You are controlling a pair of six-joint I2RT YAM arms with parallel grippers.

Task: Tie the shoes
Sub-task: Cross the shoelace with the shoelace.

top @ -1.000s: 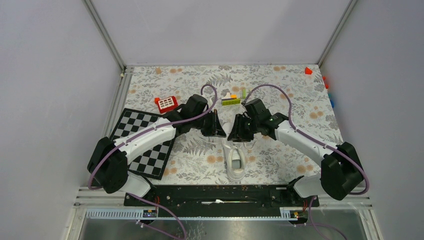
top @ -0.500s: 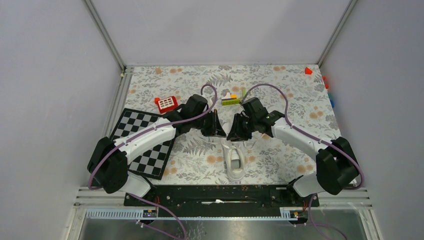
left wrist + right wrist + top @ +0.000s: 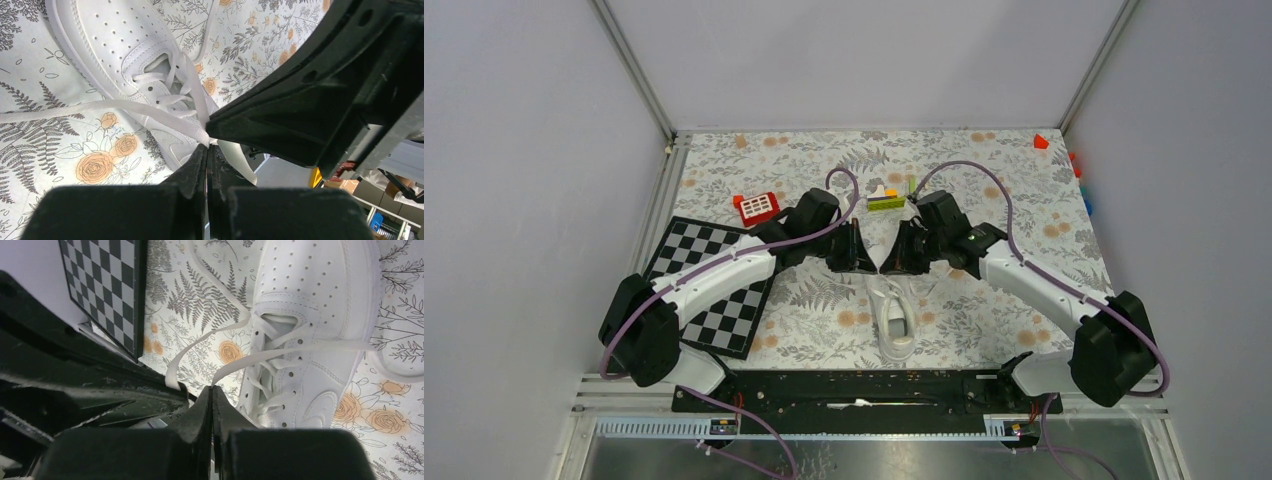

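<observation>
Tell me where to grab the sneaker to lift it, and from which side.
Take the sneaker across its side panels at midfoot, coming down from above. It stands upright on its sole and is long and narrow, so the jaws should span its short width. Keep clear of the laces stretched off the eyelets.

**A robot lab's test cell**

Plain grey panels (image 3: 524,150) on aluminium posts (image 3: 634,70) box in a table (image 3: 984,170) under a floral cover. Two cabled robot arms (image 3: 714,275) are bolted to a black rail (image 3: 854,385) along the bottom of the top view. The props are mismatched: a chessboard (image 3: 694,250) at left, toy blocks (image 3: 886,197) at upper centre, a white sneaker (image 3: 894,325) at centre.
</observation>
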